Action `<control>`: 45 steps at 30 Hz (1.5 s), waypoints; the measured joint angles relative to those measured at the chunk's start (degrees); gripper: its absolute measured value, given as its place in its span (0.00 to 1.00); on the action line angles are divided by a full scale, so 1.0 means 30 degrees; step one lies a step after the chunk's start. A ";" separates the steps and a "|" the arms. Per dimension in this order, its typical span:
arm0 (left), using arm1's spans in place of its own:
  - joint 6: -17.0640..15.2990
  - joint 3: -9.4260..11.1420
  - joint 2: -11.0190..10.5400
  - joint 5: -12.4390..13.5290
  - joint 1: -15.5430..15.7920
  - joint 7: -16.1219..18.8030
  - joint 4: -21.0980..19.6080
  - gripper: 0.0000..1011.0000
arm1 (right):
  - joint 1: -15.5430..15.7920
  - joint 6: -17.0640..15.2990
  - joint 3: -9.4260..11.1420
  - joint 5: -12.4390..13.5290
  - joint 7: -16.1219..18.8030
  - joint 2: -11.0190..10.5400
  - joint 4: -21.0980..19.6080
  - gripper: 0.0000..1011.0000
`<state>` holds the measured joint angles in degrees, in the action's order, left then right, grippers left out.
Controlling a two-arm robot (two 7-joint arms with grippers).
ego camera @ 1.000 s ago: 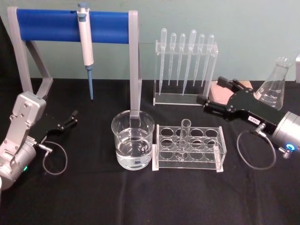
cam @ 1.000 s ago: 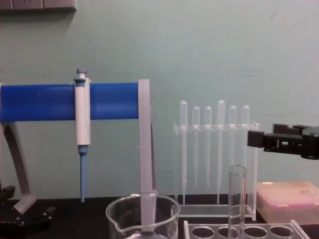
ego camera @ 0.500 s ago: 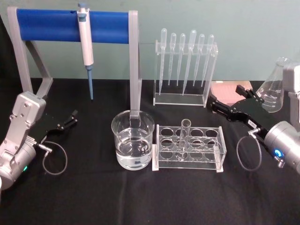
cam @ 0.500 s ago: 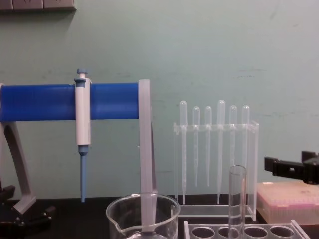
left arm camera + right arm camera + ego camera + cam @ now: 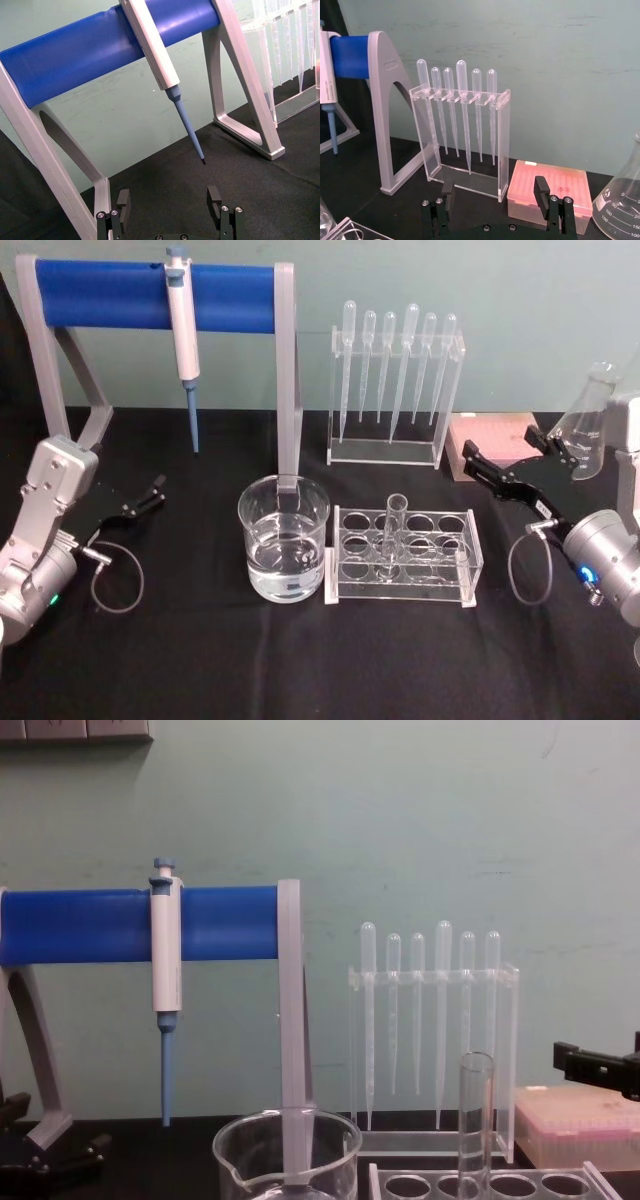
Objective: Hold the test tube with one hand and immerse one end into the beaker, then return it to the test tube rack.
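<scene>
jaws on the right gripper (image 5: 508,462) are standing wide and empty at right of frame, drawn back and coming to rest. test tube (image 5: 392,532) is standing upright in its rack (image 5: 404,556) at centre, beside the beaker (image 5: 283,538). left gripper (image 5: 152,491), also spread, is sitting parked at left.
</scene>
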<state>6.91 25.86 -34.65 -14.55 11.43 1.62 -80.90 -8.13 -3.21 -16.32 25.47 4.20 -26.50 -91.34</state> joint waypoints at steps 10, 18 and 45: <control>0.0000 0.0000 0.0000 0.0000 0.0000 0.0000 0.0000 0.99 | -0.0002 -0.0022 -0.0051 0.0022 0.0010 -0.0049 -0.0017 0.99; 0.0001 -0.0001 0.0000 0.0000 0.0000 0.0000 0.0000 0.99 | -0.0014 -0.0036 -0.0089 0.0048 0.0019 -0.0074 -0.0035 0.99; 0.0000 0.0000 0.0000 0.0000 0.0000 -0.0001 0.0000 0.99 | -0.0022 -0.0060 -0.0121 0.0081 0.0057 -0.0104 -0.0051 0.99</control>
<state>6.91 25.86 -34.65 -14.55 11.43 1.62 -80.90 -8.20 -3.39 -16.69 25.71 4.37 -26.82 -91.49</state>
